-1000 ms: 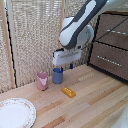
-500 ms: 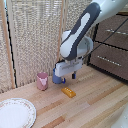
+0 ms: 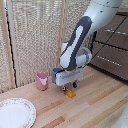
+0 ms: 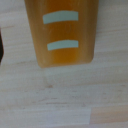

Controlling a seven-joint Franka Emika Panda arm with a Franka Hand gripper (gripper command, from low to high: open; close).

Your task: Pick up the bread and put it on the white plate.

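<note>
The tool hangs low over the toast, which lies flat on the bench near the middle of the exterior view, its fingertips right at the block's edge. The fingers are spread wide open, and the wrist view shows only the toast filling the frame, with two pale stripes across it and bare wood around. The main risk, as I judge it, is a poor grip on so thin and flat a piece: if the fingers come down off-centre or too shallow, they could nudge it across the wood or catch only a corner, so that it tips out on the lift. Pressing too low could jam the fingertips into the bench. The pink cup stands upright well clear toward the exterior view's left; its inside is not visible. The white plate sits at the lower left corner, well apart from the toast, with nothing on the part that shows.
</note>
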